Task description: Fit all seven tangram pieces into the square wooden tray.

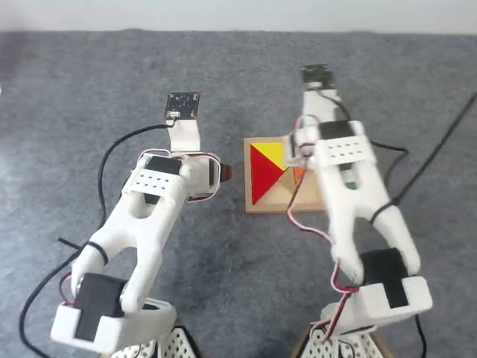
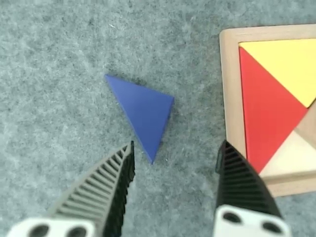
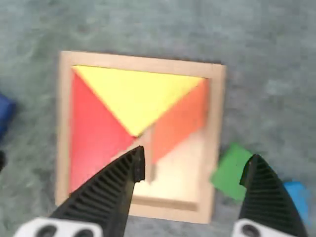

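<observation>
The square wooden tray holds a yellow triangle, a red triangle and an orange piece; part of its floor is bare wood. My right gripper hangs open above the tray's bare part. A green square and a light blue piece lie on the carpet just outside the tray. A blue triangle lies flat on the carpet beside the tray. My left gripper is open just short of it, nothing between its fingers.
Grey carpet covers the table. In the high view both arms stand side by side, the tray between them, with the right arm over its right half. Black cables trail beside each arm.
</observation>
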